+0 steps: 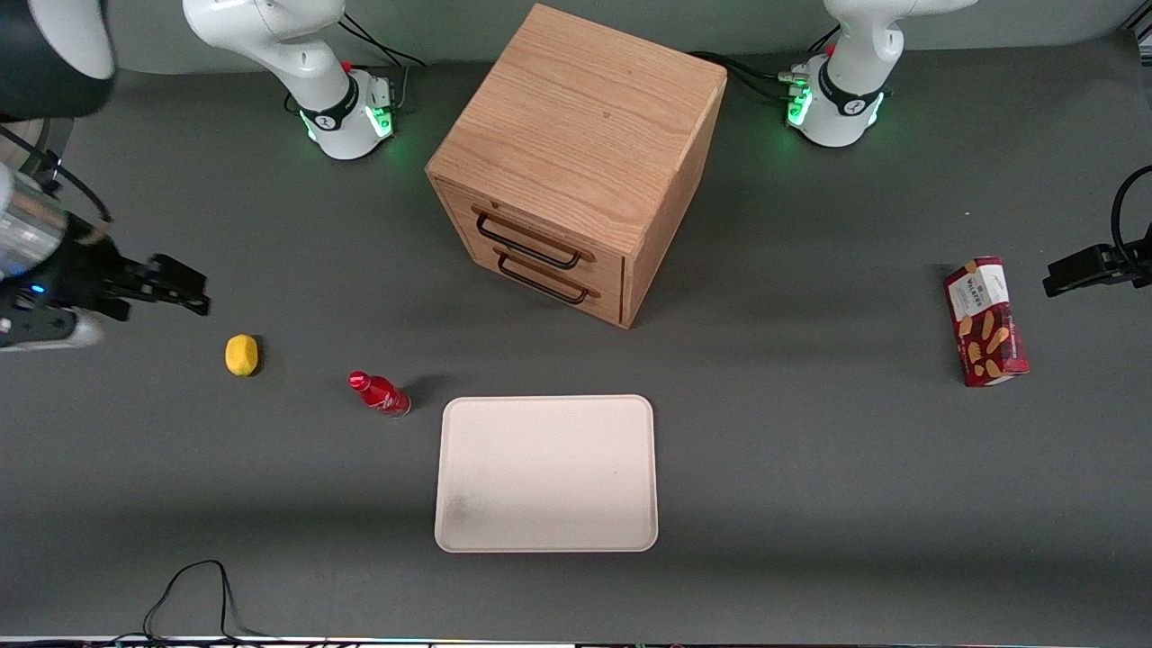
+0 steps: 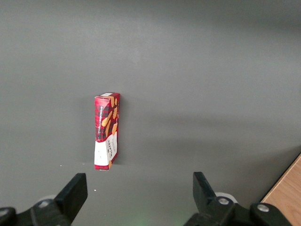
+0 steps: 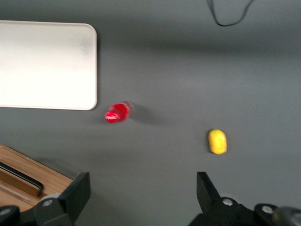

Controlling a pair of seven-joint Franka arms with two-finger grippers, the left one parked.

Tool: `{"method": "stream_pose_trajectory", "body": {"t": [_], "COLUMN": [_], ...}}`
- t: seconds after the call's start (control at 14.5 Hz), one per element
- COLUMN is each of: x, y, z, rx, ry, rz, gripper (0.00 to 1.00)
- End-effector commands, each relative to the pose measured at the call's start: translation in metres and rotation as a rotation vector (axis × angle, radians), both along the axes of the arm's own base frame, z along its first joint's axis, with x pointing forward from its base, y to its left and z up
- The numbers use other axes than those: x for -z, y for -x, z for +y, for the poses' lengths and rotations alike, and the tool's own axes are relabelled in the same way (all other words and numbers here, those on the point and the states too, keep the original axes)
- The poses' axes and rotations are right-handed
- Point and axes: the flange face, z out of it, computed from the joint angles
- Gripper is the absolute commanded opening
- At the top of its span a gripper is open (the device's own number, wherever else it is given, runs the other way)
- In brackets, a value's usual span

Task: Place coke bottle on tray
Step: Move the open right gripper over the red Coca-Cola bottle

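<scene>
The coke bottle (image 1: 380, 394), small, shiny red with a red cap, stands on the dark table beside the tray's corner nearest the working arm. It also shows in the right wrist view (image 3: 117, 112). The tray (image 1: 546, 472) is large, flat, cream-pink and bare; one end of it shows in the right wrist view (image 3: 47, 66). My right gripper (image 1: 180, 290) is open and empty. It hangs above the table at the working arm's end, farther from the front camera than the bottle. Its fingers (image 3: 77, 190) stand wide apart with only table between them.
A yellow lemon-like object (image 1: 241, 354) lies between the gripper and the bottle, also in the right wrist view (image 3: 217, 141). A wooden drawer box (image 1: 576, 162) stands mid-table. A red snack box (image 1: 985, 321) lies toward the parked arm's end. A black cable (image 1: 193, 589) lies near the front edge.
</scene>
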Motion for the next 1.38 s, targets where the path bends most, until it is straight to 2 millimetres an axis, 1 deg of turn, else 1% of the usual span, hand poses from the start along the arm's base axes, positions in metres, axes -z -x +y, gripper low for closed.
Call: {"method": "stream_pose_trajectory", "body": {"t": [0.0, 0.14, 0.21, 0.41, 0.55, 0.69, 0.9, 1.03, 1.17, 1.31], "x": [-0.001, 0.0, -0.003, -0.005, 0.005, 0.017, 0.047, 0.07, 0.1, 0.134], "y": [-0.013, -0.01, -0.006, 0.001, 0.007, 0.009, 0.003, -0.001, -0.004, -0.004], "z": [0.038, 0.054, 0.062, 0.067, 0.066, 0.063, 0.062, 0.063, 0.063, 0.066], "rx": [0.036, 0.062, 0.053, 0.045, 0.038, 0.034, 0.038, 0.04, 0.043, 0.04], "ry": [-0.016, -0.017, -0.017, -0.02, -0.022, -0.023, -0.026, -0.027, -0.03, -0.034], "rz": [-0.013, -0.011, -0.014, -0.006, 0.015, 0.019, 0.007, 0.001, -0.011, -0.029], "gripper": [1.0, 1.0, 1.0, 1.0, 1.0, 1.0, 1.0, 1.0, 1.0, 1.0]}}
